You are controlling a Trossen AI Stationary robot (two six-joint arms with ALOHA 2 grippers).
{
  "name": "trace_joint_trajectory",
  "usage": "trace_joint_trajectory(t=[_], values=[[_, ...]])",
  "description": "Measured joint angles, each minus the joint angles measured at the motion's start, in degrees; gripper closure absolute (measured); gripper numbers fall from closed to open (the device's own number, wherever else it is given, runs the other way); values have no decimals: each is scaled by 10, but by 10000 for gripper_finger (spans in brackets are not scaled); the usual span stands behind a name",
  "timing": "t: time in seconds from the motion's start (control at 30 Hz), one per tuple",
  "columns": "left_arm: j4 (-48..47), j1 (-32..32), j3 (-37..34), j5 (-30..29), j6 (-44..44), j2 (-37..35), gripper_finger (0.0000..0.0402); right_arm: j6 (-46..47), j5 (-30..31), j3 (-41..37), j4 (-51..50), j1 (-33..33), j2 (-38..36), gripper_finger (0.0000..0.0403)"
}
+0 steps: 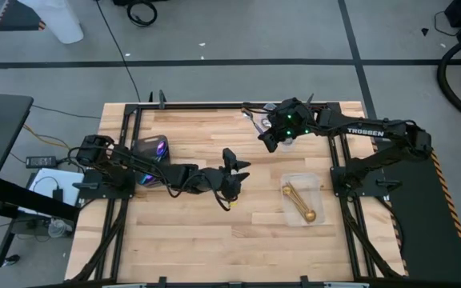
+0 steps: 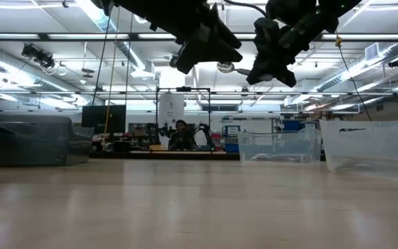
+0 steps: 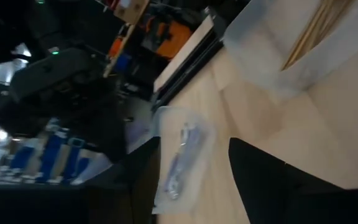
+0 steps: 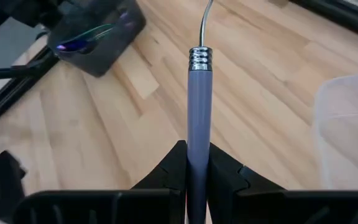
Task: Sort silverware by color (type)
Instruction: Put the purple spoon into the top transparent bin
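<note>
My right gripper [image 4: 197, 149] hangs over the table's far middle [image 1: 272, 138], shut on a silver spoon with a lilac handle [image 4: 199, 106]. In the low view the spoon's bowl [image 2: 225, 67] shows high above the table. My left gripper [image 1: 232, 174] stands open above the table's middle, with nothing between its fingers. Gold spoons [image 1: 298, 202] lie in a clear container [image 1: 314, 186] at the right. Iridescent spoons [image 4: 82, 38] lie in a dark grey tray [image 1: 150, 150] at the left. Silver spoons [image 3: 182, 155] lie in a second clear container [image 3: 194, 118]. My right gripper pinches the spoon's lilac handle [image 4: 199, 134] between its two fingers. The fingers slant down toward the table's left, and the handle runs on straight ahead of them. The spoon is lifted clear of the table, its silver collar [image 4: 200, 59] and thin neck beyond the fingertips.
Bare wood lies between the tray and the gold spoons' container and along the near edge. The second clear container sits at the far right, below my right arm. Black frame rails [image 1: 126, 144] border the table. A person [image 2: 179, 135] sits far behind the table.
</note>
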Motion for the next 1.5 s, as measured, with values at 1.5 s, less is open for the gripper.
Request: trace_joint_trajectory(t=[1.5], values=[[-89,-20,-103,89,-252,-86,251,-105,224,-1,-260,-85,3,358]])
